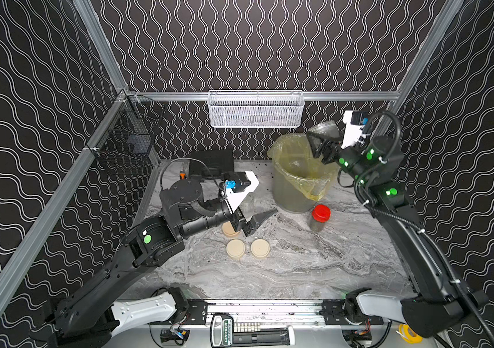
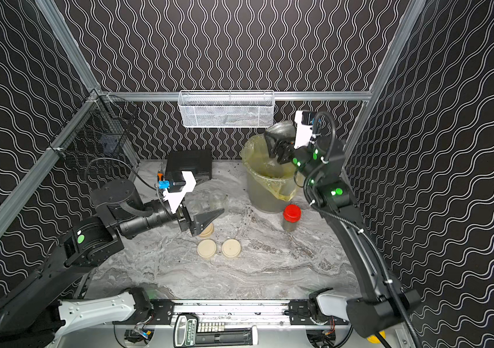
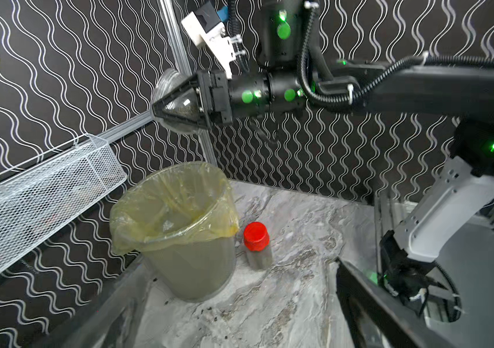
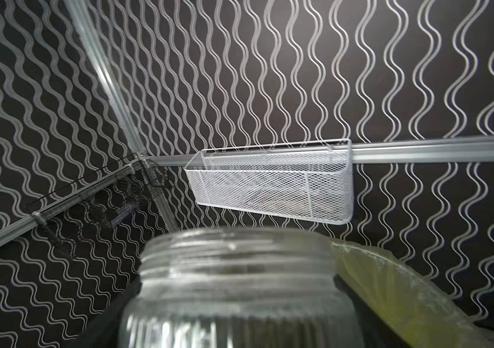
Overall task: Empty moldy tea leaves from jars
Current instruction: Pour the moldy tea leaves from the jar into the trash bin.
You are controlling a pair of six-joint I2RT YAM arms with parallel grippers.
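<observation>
My right gripper (image 1: pixel 319 144) is shut on an open clear jar (image 1: pixel 326 128), held tilted above the far right rim of the bucket (image 1: pixel 288 199) lined with a yellow bag. Dark tea leaves (image 3: pixel 185 111) show through the jar's glass (image 3: pixel 171 90); its threaded mouth (image 4: pixel 236 259) fills the right wrist view. A red-lidded jar (image 1: pixel 319 218) holding tea stands beside the bucket. Two empty lidless jars (image 2: pixel 217 199) stand behind my left gripper (image 1: pixel 262 217), which is open wide and holds nothing. Three cream lids (image 1: pixel 235 248) lie below it.
Tea specks (image 3: pixel 209 313) dot the marble table near the bucket. A white mesh basket (image 1: pixel 254 110) hangs on the back rail and a black wire basket (image 1: pixel 128 141) on the left wall. A black box (image 1: pixel 211 164) sits at the back.
</observation>
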